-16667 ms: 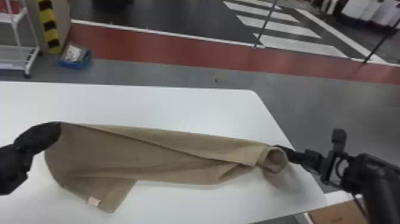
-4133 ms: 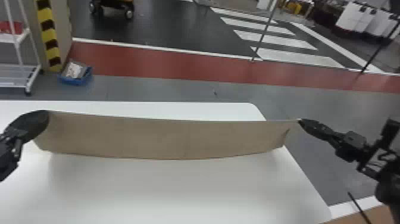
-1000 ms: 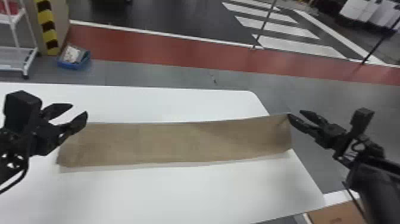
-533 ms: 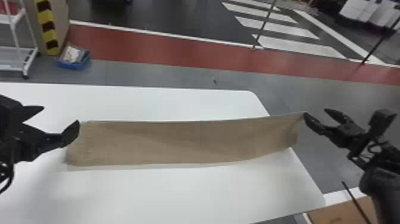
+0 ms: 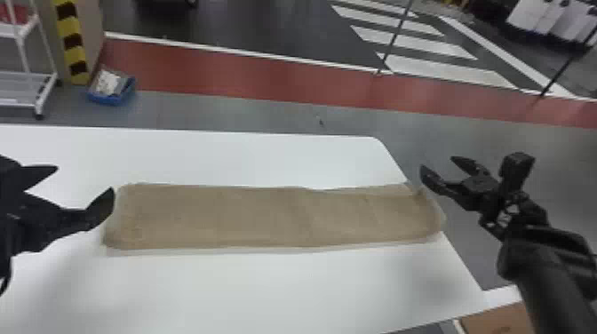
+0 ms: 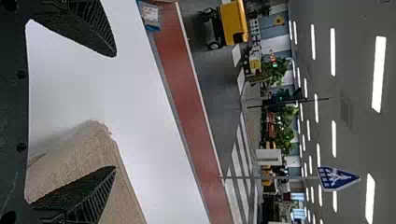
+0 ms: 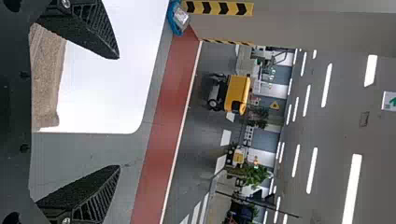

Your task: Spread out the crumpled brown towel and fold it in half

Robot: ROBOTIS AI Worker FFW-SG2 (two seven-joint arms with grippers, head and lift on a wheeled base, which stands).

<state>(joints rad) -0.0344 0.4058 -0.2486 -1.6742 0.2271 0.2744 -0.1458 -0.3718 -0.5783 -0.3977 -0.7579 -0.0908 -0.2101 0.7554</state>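
1. Change vs half a second ago: right tool point(image 5: 437, 163) has shifted inward, towards the left tool point(image 5: 84, 179). The brown towel point(image 5: 275, 217) corner that ran up to the right tool's finger has dropped away from it. Left tool only nudged slightly.
2. Tool state: both have fingers spread wide, gripping nothing.
3. Towel: long flat strip on the surface point(image 5: 248, 288), between the tools. Left end just beside left tool's inner finger; right end near right tool, on its inward side. View of that end is smeared, but it looks to reach about the surface's edge.
4. My read: strip is laid and let go, fold likely made. Step in hand is backing off clean.
5. Left tool: keep fingers spread, lift first, then go outward. Its inner finger is close enough to snag the end; don't sweep it across the cloth.
6. Right tool: no more inward travel while low. Rise straight off the corner, then out, or it could flip the top layer.
7. Don't pull the strip towards the right tool; an end past the surface's edge could sag and drag the rest.
8. Once settled, check edges line up. If skewed, light pat or tug at the off corner only.
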